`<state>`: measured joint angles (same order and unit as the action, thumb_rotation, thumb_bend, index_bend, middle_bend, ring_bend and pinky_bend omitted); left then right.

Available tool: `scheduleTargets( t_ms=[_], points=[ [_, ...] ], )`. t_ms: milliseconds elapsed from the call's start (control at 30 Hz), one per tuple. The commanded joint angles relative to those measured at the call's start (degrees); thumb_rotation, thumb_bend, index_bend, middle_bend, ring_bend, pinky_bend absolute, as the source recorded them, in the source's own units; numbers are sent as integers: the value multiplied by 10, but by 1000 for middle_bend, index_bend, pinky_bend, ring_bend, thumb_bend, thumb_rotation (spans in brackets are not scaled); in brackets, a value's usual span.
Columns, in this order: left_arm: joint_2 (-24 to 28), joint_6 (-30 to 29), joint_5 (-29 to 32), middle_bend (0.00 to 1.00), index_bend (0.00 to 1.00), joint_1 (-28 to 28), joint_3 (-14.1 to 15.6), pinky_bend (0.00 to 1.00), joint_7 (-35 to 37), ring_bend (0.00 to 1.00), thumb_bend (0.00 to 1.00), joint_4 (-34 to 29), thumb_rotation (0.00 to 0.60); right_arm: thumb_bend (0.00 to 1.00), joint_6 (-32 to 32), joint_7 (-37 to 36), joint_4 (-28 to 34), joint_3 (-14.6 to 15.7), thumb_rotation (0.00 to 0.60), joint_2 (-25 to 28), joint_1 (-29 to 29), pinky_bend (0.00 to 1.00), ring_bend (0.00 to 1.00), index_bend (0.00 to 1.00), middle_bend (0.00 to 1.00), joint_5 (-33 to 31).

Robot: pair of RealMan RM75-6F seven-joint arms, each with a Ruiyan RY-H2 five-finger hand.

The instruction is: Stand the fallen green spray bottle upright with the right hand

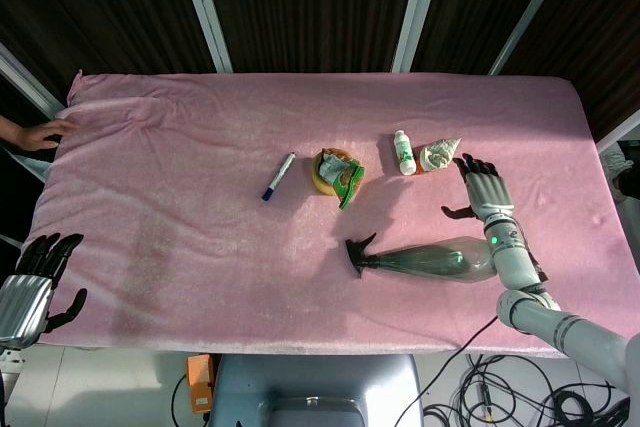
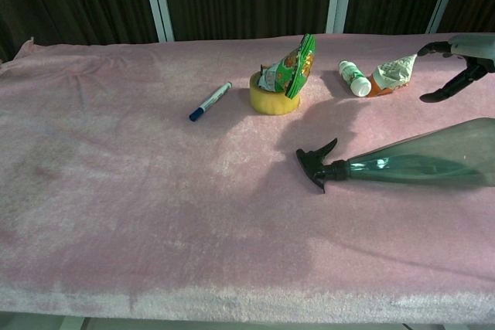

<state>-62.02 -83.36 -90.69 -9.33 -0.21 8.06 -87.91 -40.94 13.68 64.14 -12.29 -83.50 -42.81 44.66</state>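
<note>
The green spray bottle [image 1: 430, 259] lies on its side on the pink cloth [image 1: 200, 207] toward the robot's right front, its translucent dark-green body tapering to a black trigger head that points toward the table's middle. The right hand [image 1: 482, 190] hovers just behind the bottle's wide end, fingers spread apart and holding nothing; in the chest view only its dark fingers, thumb and part of its grey palm show at the right edge, above the bottle. The left hand [image 1: 35, 277] hovers at the near left corner of the table, fingers loosely apart and empty. Beyond the bottle sit a small white bottle [image 1: 404, 152] lying down and, just beside it, a crumpled wrapper [image 1: 438, 154]. Nearer the centre a yellow tape roll [image 2: 274, 98] carries a green snack packet [image 2: 295, 66] propped on it, and a blue-capped marker [image 1: 279, 176] lies to its left. Nothing lies between the right hand and the bottle. A person's hand [image 1: 38, 134] touches the cloth's far left edge.
</note>
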Motion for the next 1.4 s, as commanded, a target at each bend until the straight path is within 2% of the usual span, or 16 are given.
scheduleTargets(
  t_ms=[33, 267, 400, 533, 667, 833, 1033, 1167, 1400],
  points=[
    [0, -1, 0, 94, 16, 1, 1, 38, 0, 1, 418, 1, 600, 355, 0, 0, 0, 0, 600, -1, 0, 74, 0, 106, 41, 0],
    [1, -5, -2, 94, 23, 3, 0, 38, 4, 1, 419, 0, 600, 356, -8, -1, 32, 1, 600, 6, -2, 74, 0, 107, 41, 19],
    [2, -2, -4, 94, 23, -2, -2, 38, 9, 0, 417, 1, 600, 355, -24, -1, 86, -1, 600, 23, -2, 74, 0, 111, 41, 43],
    [2, 8, -2, 94, 23, -8, -4, 38, 15, 1, 418, 4, 600, 355, -43, 9, 167, 2, 600, 50, -2, 74, 0, 124, 41, 69],
    [1, 12, -2, 94, 24, -11, -4, 38, 16, 0, 418, 5, 600, 355, -44, 46, 252, 25, 600, 83, -4, 66, 0, 147, 41, 81],
    [0, 11, -8, 94, 20, -12, -2, 38, 12, 1, 418, 3, 600, 356, -51, 147, 312, 73, 600, 97, -23, 64, 0, 173, 41, 47],
    [2, 4, -11, 94, 20, -9, 0, 38, 17, 0, 418, 3, 600, 355, -78, 201, 317, 103, 600, 77, -31, 64, 0, 210, 41, 11],
    [5, 0, -12, 94, 20, -8, 0, 39, 26, 0, 416, 6, 600, 356, -83, 213, 308, 121, 600, 73, -28, 64, 0, 272, 41, -3],
    [5, 0, -15, 94, 20, -9, 1, 38, 29, 0, 417, 7, 600, 356, -75, 199, 268, 124, 600, 46, -27, 64, 0, 378, 66, -8]
  ],
)
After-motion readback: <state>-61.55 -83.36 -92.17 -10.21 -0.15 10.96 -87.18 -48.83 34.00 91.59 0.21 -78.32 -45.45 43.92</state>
